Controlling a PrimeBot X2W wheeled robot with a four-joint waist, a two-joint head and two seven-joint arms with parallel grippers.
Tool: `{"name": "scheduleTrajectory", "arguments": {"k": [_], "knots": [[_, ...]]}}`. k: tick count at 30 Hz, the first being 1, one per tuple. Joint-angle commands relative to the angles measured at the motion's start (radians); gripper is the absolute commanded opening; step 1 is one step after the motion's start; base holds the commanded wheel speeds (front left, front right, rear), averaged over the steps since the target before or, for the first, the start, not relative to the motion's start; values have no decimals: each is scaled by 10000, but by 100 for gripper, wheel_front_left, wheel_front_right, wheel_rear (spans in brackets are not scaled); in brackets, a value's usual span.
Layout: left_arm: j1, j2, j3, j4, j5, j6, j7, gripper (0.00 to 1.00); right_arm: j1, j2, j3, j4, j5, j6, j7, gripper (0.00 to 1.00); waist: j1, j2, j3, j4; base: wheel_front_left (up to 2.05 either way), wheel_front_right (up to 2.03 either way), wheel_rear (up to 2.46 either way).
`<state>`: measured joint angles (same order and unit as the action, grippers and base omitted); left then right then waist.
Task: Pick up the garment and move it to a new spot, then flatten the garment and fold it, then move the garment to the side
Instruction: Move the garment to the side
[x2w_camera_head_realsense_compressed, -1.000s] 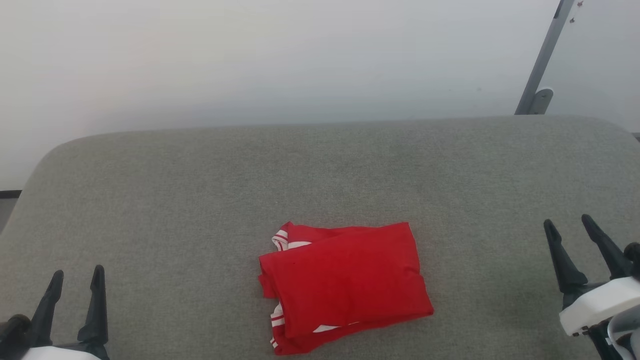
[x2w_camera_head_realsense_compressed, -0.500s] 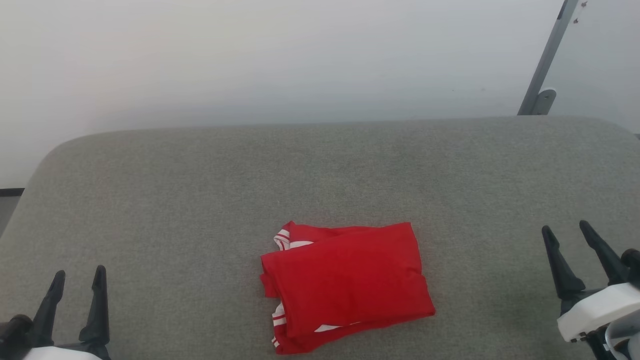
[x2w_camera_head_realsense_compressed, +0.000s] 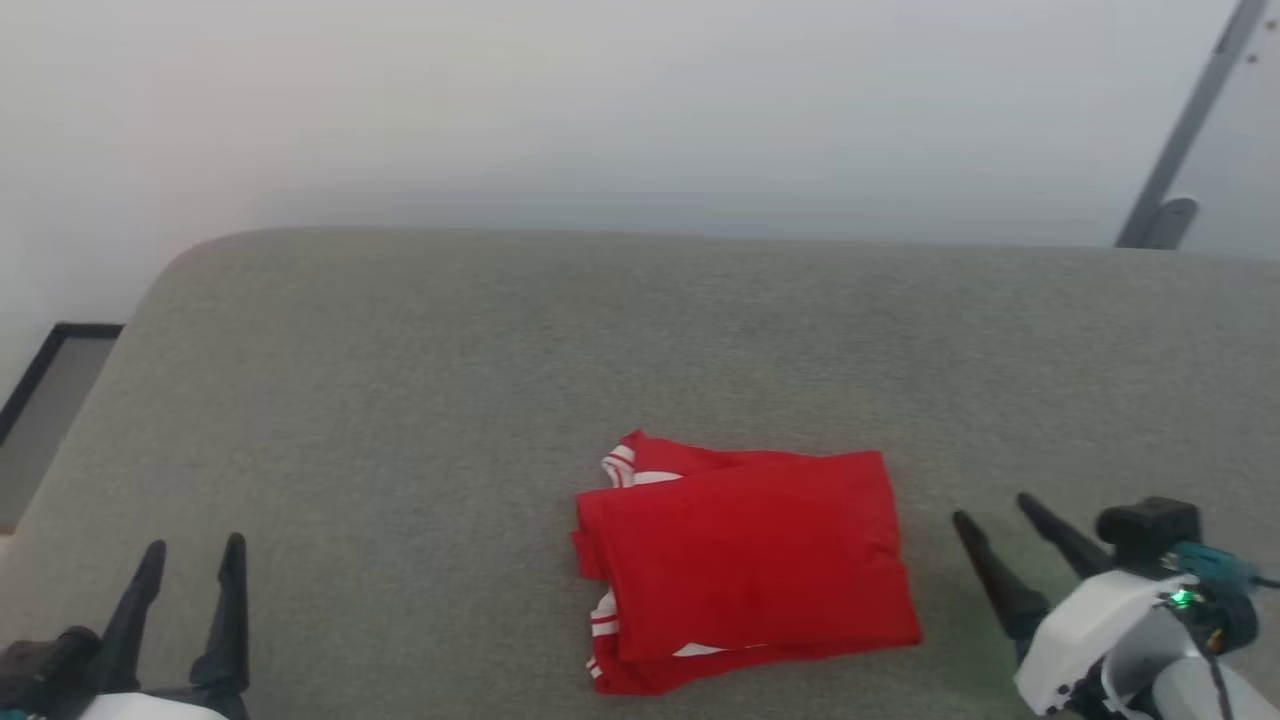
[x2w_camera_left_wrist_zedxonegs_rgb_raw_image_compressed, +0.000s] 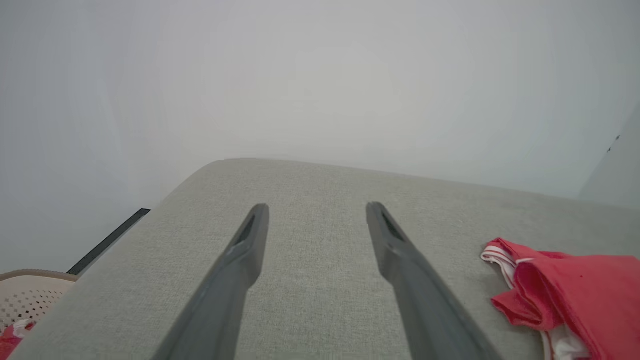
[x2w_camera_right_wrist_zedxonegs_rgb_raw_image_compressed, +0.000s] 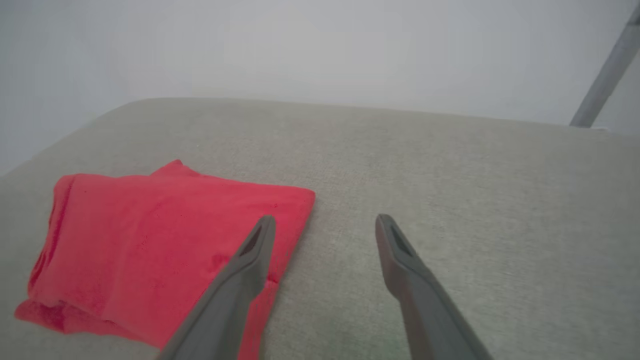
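The red jersey garment (x2w_camera_head_realsense_compressed: 750, 560) with white striped trim lies folded into a compact rectangle on the grey fabric-covered table (x2w_camera_head_realsense_compressed: 400, 400), near its front edge and between the two arms. Folding therefore looks done, and only the move aside seems left. The right tool (x2w_camera_head_realsense_compressed: 992, 508) sits just beside the garment's right edge and is angled toward it. Its dark fingers are spread wide and hold nothing, probably lined up to pinch the stacked layers there; whether a finger touches the cloth cannot be told. The left tool (x2w_camera_head_realsense_compressed: 195, 545) rests well apart at the left, likewise spread and empty, leaving the folded stack undisturbed.
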<state>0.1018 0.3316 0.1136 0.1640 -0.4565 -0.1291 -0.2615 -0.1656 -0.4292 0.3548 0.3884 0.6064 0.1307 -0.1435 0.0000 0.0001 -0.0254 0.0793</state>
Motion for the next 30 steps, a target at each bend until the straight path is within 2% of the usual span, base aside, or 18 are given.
{"name": "scheduleTrajectory", "arguments": {"k": [1, 7, 16, 21, 26, 27, 28, 30], "knots": [[45, -32, -90, -8, 46, -16, -39, 100, -198, -47, 265, 107, 225, 1, 249, 100, 0, -1, 82, 266, 0, 0, 0], [-193, -51, -426, 33, -71, -16, -41, 100, -976, -295, 1210, 788, 1100, 3, 1945, 100, 0, -1, 417, 927, 0, 0, 0], [-506, -162, -684, 129, -142, -16, -41, 100, -1935, -566, 1808, 1321, 1734, 3, 4225, 100, 0, -1, 966, 1505, 0, 0, 0], [-724, -251, -895, 205, -155, -16, -39, 100, -2391, -528, 2093, 1723, 2048, 3, 5804, 100, 0, -1, 1327, 1787, 0, 0, 0], [-956, -353, -1063, 292, -192, -16, -41, 100, -2692, -291, 2272, 1982, 2279, 3, 6860, 100, 0, -1, 1634, 1962, 0, 0, 0], [-989, -376, -1080, 315, -193, -16, -41, 100, -2739, -260, 2288, 1973, 2284, 3, 6971, 28, 0, -1, 1681, 1978, 0, 0, 0], [-1025, -399, -1090, 330, -190, -16, -39, 100, -2762, -245, 2338, 1981, 2279, 3, 7130, 0, 0, -1, 1714, 1989, 0, 0, 0], [-1071, -414, -1120, 360, -182, -16, -41, 100, -2788, -250, 2339, 1955, 2231, 3, 7242, 0, 0, -1, 1765, 1984, 0, 0, 0]]}}
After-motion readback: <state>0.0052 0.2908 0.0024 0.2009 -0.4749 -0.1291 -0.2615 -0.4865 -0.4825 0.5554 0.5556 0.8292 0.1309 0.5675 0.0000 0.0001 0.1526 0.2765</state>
